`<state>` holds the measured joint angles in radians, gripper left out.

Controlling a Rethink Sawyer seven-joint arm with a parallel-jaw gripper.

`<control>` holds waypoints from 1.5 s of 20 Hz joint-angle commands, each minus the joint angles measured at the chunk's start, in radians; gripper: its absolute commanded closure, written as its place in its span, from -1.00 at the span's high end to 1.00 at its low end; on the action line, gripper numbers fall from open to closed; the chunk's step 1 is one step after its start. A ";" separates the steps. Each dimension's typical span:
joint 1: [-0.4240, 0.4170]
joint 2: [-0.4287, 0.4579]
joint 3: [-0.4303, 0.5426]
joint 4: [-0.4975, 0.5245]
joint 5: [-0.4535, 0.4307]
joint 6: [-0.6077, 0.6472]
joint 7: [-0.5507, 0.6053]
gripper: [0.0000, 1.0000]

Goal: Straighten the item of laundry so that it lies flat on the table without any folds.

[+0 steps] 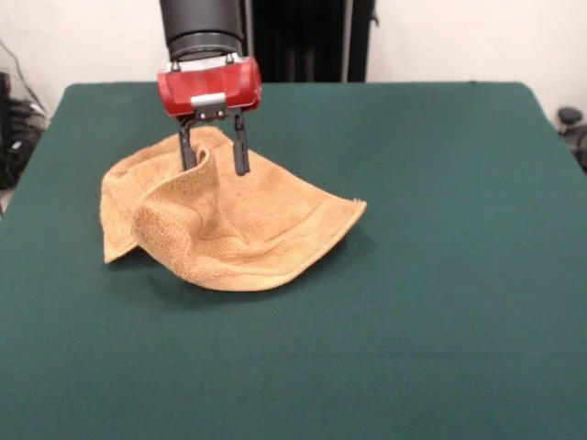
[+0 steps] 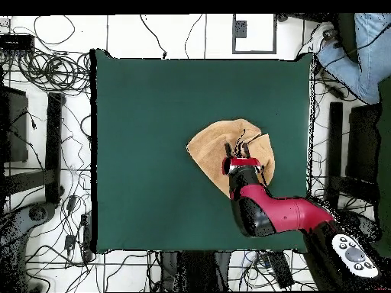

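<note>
Front view, left to right: towel (image 1: 220, 229) on the left half of the desk (image 1: 440, 275), bunched, left corner folded under, a raised ridge running up to the gripper (image 1: 214, 158), right corner lying flat and pointing right. Fingers (image 1: 240, 147) spread apart, straddling the peak of cloth near the far hem, one finger on each side of the ridge, no longer pinched on it as far as can be told (cloth may brush the left one).

Judged step: mid-straightening, fingers just opened, letting go of the raised fold. Well short of done; several folds left, one corner tucked beneath. Next move likely calls for pulling the open gripper away, up and to the left, so the raised cloth drops.

Dark green felt-like surface, bare apart from the towel, ample room on the right side. Overhead view: towel (image 2: 229, 145) right of the desk's (image 2: 153, 114) middle, cables (image 2: 46, 69) on the floor at left, a person's leg (image 2: 366, 53) at the top right corner.
</note>
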<state>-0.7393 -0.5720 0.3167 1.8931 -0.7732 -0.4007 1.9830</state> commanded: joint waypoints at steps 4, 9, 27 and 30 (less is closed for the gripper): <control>0.067 -0.072 -0.027 -0.012 0.029 0.331 0.009 1.00; 0.005 -0.062 0.035 -0.010 -0.002 0.367 0.009 1.00; -0.317 0.030 0.354 -0.113 -0.067 0.660 -0.235 1.00; -0.314 0.024 0.365 -0.119 -0.070 0.690 -0.240 1.00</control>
<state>-1.1091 -0.6074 0.5225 1.8131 -0.7954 0.1377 1.9830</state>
